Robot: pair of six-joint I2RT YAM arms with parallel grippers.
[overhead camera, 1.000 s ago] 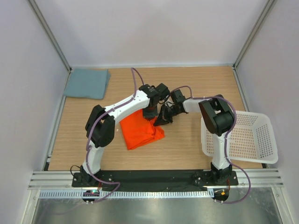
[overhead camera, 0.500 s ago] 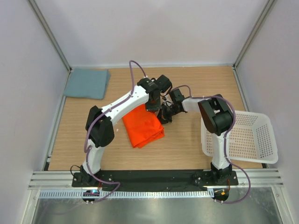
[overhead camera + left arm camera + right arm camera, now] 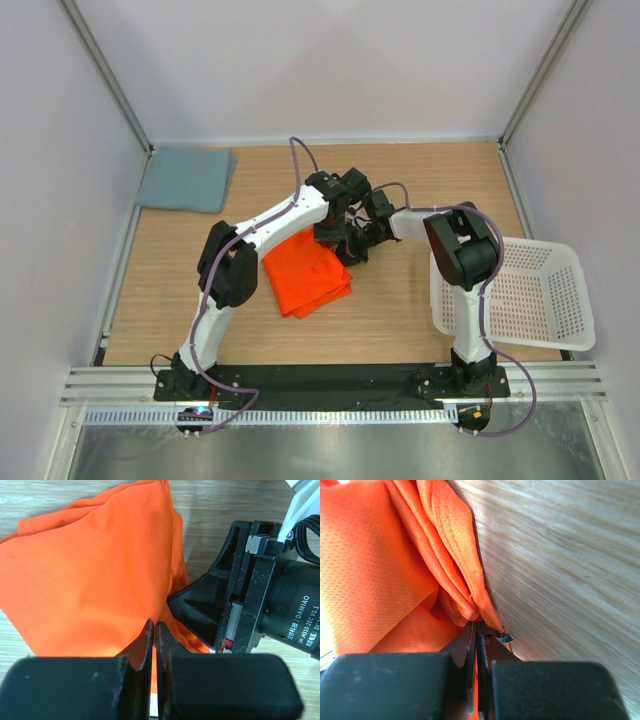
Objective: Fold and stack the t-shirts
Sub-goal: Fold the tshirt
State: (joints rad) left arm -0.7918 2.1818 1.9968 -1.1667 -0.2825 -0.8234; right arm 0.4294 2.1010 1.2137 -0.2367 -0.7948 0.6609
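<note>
The orange t-shirt [image 3: 305, 275] lies partly folded on the middle of the wooden table [image 3: 400, 315]. Both grippers meet at its far right corner. My left gripper [image 3: 335, 236] is shut on a pinch of the orange fabric [image 3: 90, 570], its jaws pressed together [image 3: 154, 626]. My right gripper [image 3: 353, 247] is shut on the layered orange edge [image 3: 455, 555], its fingertips [image 3: 478, 629] low against the wood. The grey-blue t-shirt [image 3: 187, 179] lies folded flat at the far left corner, away from both arms.
A white perforated basket [image 3: 548, 244] stands at the table's right side, overhanging the edge beside the right arm's base. Grey walls and metal posts enclose the table on three sides. A black rail runs along the near edge.
My left gripper has shifted slightly right and away from me with the orange fabric held. The shirt has drawn into a narrower, more compact shape. The grey-blue shirt has not moved.
</note>
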